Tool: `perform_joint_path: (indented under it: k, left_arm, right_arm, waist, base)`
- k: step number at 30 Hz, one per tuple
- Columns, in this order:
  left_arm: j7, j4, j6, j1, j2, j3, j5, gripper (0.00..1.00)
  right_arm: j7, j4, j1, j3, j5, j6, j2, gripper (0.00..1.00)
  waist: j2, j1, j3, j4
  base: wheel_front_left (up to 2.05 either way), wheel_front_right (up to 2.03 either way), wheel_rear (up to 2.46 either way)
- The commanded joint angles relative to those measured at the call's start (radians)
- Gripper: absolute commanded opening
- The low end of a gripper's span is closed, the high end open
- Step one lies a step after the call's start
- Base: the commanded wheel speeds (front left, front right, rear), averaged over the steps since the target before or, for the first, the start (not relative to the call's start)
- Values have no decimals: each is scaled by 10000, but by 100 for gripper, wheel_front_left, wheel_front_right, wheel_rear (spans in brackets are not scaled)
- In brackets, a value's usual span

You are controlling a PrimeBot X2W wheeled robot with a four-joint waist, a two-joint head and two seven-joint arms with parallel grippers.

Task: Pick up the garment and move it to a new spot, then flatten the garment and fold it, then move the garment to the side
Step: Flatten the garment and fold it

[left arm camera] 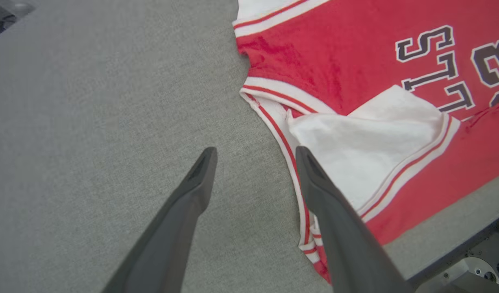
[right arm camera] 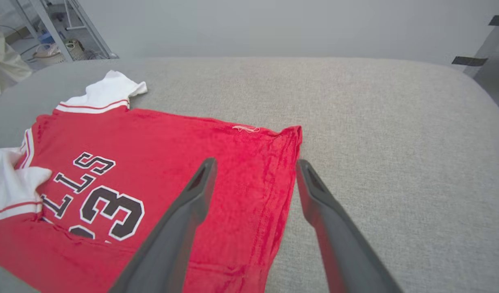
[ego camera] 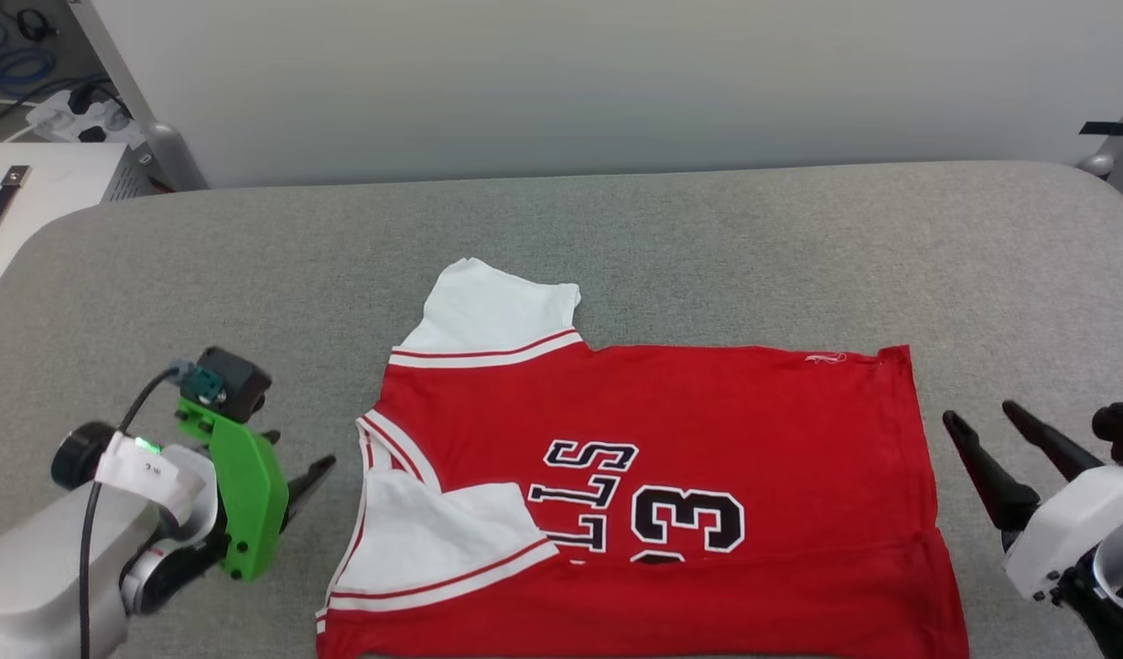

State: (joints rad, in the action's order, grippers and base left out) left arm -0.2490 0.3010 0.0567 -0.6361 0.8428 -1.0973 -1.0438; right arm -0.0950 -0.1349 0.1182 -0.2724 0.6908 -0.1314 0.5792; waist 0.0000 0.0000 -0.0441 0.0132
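The garment (ego camera: 653, 439) lies flat on the grey table (ego camera: 707, 238) between my two hands, its neck end toward my left hand (left arm camera: 256, 149) and its hem end toward my right hand (ego camera: 979, 412). My left hand is spread wide and holds nothing. Its fingers are over bare table, just left of the garment. My right hand is spread just as wide and empty, both fingers over bare table, just right of the hem. The garment's edge nearest me is folded up across the lettering.
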Motion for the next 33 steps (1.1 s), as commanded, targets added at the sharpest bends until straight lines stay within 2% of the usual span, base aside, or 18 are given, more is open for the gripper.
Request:
perform_joint_path:
  k: [1, 4, 7, 11, 17, 21, 26, 33]
  left_arm:
    - [182, 120, -4, -286, -197, 85, 153, 100]
    - [450, 504, 49, -831, -612, 245, 335, 100]
    - [431, 888, 172, -1423, -920, 296, 504, 100]
    - [-290, 1476, 374, -2311, -1257, 426, 212, 100]
    - [-2687, 2242, 514, -3898, -1575, 645, -786, 100]
    - [-3687, 2626, 382, -5036, -1803, 705, -811, 100]
    - [-4523, 3232, 208, -6163, -2141, 596, -559, 100]
    - [-4866, 4242, 147, -6860, -2537, 184, 23, 100]
  right_arm:
    - [354, 140, -164, 341, -377, 7, -349, 100]
    - [1098, 582, -286, 1247, -1360, 7, -1186, 100]
    - [1486, 1094, -347, 1698, -2174, 7, -1785, 100]
    - [1638, 1703, -350, 1880, -2805, 7, -2290, 100]
    - [1569, 2078, -140, 1620, -3062, 7, -2473, 100]
    - [1668, 2186, 147, 1511, -3041, 7, -2433, 100]
    - [1841, 2221, 628, 1290, -2956, 7, -2399, 100]
    - [2095, 2212, 1195, 951, -2848, 7, -2327, 100]
  waist:
    - [0, 0, -102, -75]
    - [0, 0, -360, -263]
    - [0, 0, -729, -524]
    - [0, 0, -1377, -918]
    - [0, 0, -2447, -1481]
    - [0, 0, -3144, -1749]
    - [0, 0, -3905, -2020]
    - [0, 0, -4646, -2257]
  base:
    - [0, 0, 0]
    - [0, 0, 0]
    - [0, 0, 0]
    - [0, 0, 0]
    - [0, 0, 0]
    - [0, 0, 0]
    - [0, 0, 0]
    - [0, 0, 0]
